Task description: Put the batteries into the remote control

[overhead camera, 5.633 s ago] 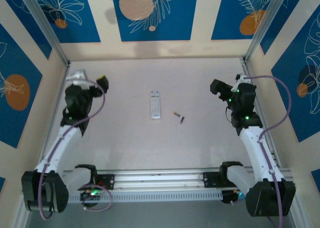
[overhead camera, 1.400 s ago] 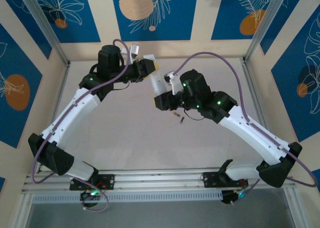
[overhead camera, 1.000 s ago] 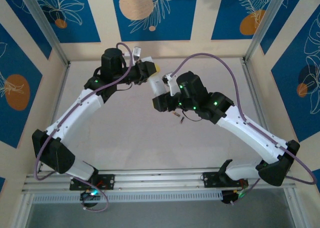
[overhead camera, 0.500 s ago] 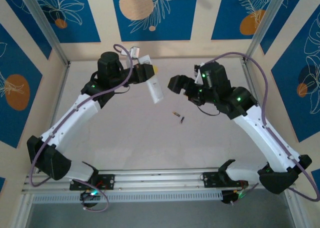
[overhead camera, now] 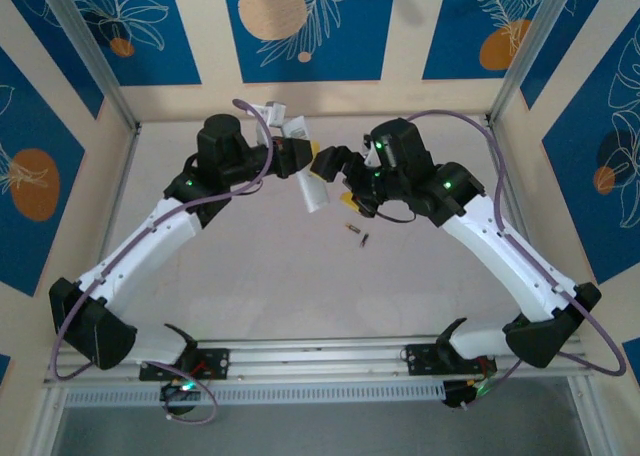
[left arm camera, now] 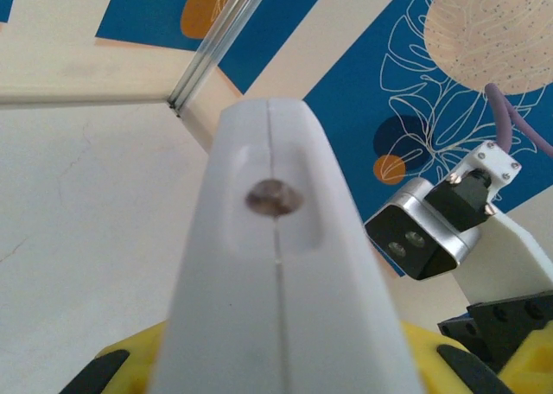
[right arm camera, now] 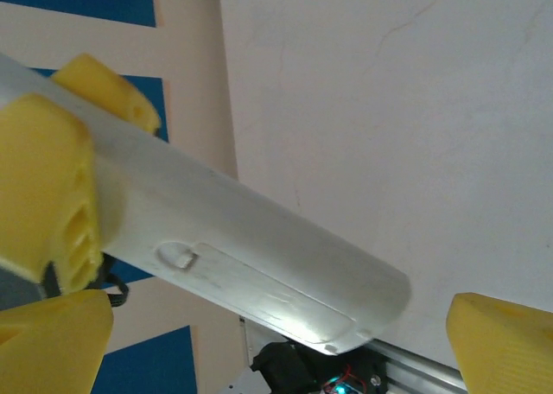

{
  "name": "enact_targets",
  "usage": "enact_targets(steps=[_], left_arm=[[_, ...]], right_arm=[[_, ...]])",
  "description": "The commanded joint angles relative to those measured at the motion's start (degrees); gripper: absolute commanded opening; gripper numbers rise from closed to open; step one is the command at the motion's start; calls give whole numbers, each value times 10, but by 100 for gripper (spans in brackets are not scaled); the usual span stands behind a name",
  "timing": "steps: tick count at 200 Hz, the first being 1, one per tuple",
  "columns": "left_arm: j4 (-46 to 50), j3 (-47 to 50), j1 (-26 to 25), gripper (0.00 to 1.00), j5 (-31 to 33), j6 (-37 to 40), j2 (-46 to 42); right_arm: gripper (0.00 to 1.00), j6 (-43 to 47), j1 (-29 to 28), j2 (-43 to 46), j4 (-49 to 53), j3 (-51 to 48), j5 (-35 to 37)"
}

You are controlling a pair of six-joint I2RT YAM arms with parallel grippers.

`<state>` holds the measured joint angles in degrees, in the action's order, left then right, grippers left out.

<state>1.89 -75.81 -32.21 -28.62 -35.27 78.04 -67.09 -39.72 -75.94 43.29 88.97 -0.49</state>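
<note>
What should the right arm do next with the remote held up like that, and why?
Probably bring the open right gripper onto the battery cover to slide it off. The left gripper holds the remote in the air, its cover looks shut, and the batteries lie on the table.

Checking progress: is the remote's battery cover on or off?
On: the right wrist view shows the cover seated flush in the back of the remote control. Both batteries lie on the table.
</note>
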Motion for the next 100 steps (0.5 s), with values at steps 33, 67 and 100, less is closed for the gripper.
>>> enact_targets(steps=[33,67,100], left_arm=[[-92,25,-6,1,11,-46,-29],[-124,31,-7,1,4,-60,-33],[-170,48,-7,1,-19,-54,-38]], right_arm=[[90,-13,-3,3,-36,-6,-1],[85,-21,-2,1,-33,-9,2],[82,-35,1,-3,-28,-9,4]])
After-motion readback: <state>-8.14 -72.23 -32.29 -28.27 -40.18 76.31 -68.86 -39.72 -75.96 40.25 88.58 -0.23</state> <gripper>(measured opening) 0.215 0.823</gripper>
